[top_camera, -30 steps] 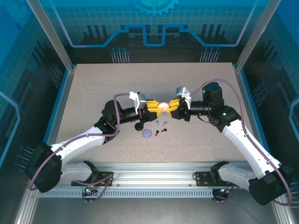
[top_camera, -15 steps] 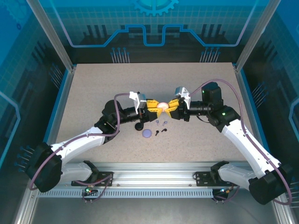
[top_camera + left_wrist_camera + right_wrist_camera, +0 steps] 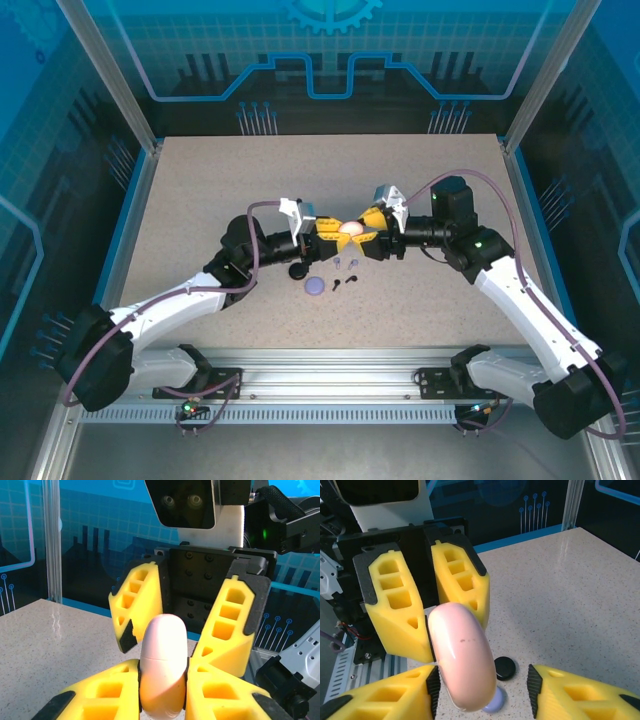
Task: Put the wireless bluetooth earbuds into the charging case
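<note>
Right now I see my left end effector (image 3: 162, 672) clamped tight on the pink case (image 3: 162, 640) above the counter (image 3: 200, 200) — right end effector (image 3: 484, 682) partly open, straddling it.

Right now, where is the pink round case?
The pink case is mid-table in the top view, pinched by the left gripper, with the open right gripper facing it and the lavender case on the table nearby.

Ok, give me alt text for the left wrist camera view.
The left claw grips a pale pink charging case edge-on, speckled table behind. Facing it, the right claw stands open, fingers either side of the case.
</note>
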{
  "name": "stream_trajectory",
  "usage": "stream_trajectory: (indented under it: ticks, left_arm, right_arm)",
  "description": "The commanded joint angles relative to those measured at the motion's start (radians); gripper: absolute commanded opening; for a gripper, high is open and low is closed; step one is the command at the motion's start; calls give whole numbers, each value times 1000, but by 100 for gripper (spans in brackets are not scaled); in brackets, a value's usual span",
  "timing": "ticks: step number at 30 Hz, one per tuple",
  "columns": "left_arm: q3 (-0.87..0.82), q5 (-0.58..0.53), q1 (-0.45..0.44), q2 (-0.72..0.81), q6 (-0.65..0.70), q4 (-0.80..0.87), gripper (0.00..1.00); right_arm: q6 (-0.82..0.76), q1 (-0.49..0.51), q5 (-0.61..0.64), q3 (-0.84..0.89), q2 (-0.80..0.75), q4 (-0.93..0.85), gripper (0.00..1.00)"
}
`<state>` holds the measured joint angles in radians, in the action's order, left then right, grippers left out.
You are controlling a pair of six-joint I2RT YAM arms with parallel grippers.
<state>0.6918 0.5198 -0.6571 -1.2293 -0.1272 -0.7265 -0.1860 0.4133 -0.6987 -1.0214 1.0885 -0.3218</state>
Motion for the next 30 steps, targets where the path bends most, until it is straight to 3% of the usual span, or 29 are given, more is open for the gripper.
stream_trajectory:
  ticks: [1, 19, 30]
  left_arm:
    - [-15, 10, -9, 21, 22, 1, 19]
    - [-22, 7, -12, 29, 19, 10, 18]
    - [-26, -5, -12, 24, 21, 4, 19]
  right_arm:
    - [-9, -6, 25, -19, -25, 0, 56]
    - [31, -47, 87, -66, -9, 26, 57]
    - [40, -86, 23, -69, -46, 2, 60]
